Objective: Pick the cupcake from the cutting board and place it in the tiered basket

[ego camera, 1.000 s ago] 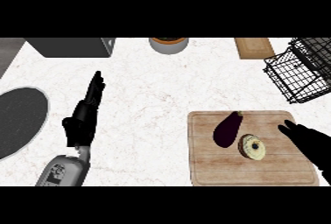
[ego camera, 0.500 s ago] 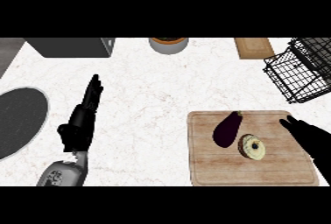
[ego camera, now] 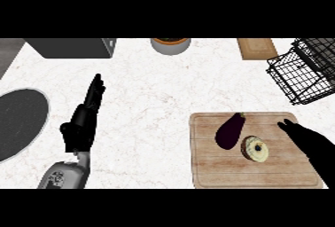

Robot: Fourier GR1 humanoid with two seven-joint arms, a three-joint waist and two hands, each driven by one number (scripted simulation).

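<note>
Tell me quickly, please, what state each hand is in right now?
Left hand: open, fingers straight, holding nothing.
Right hand: open over the cutting board, beside the cupcake, holding nothing.

Dark purple eggplant lying mid-right. Grey round mat at left edge. Dark box upper left, pot top centre, wooden block upper right.

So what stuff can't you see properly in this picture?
- Wire basket, head view: its right side is cut off by the picture's edge, so its tiers can't be told.
- Bowl: the top edge cuts it; its contents are unclear.
- Right hand: it reads as a dark shape over the cutting board, so its fingers can't be made out.
- Cupcake: seen from above only, so its height is hidden.
</note>
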